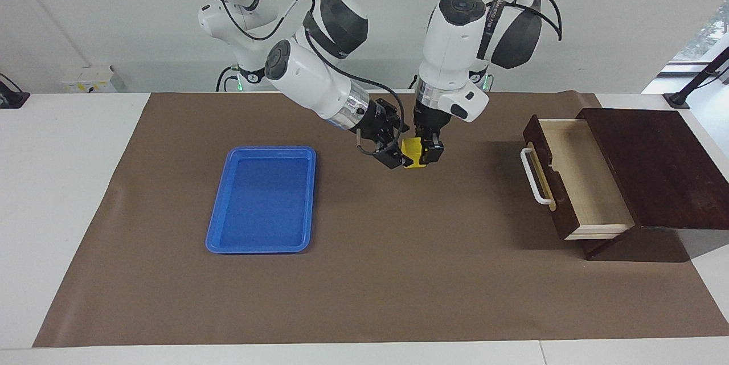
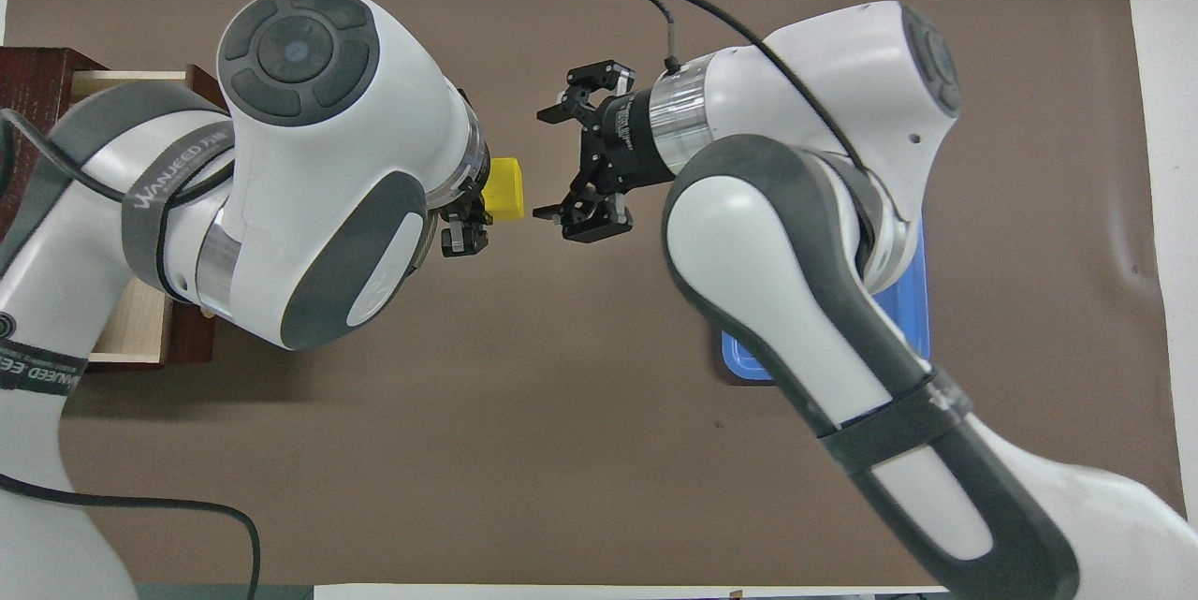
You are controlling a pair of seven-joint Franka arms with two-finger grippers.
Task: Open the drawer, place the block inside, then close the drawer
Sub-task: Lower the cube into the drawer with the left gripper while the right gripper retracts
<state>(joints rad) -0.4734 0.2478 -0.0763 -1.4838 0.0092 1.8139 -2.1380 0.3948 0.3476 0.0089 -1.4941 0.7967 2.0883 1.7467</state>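
Both arms reach over the brown mat. The left end effector (image 1: 422, 151) grips the small yellow cube (image 1: 412, 152); the right end effector (image 2: 552, 162), beside it, gapes empty.

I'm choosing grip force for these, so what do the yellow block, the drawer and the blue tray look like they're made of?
Block: smooth, matte, uniformly yellow, probably plastic or foam.
Drawer: wood by its look, dark glossy stained front, pale unfinished-looking inside, white handle probably plastic or painted metal.
Tray: moulded plastic by its look, rounded rim.
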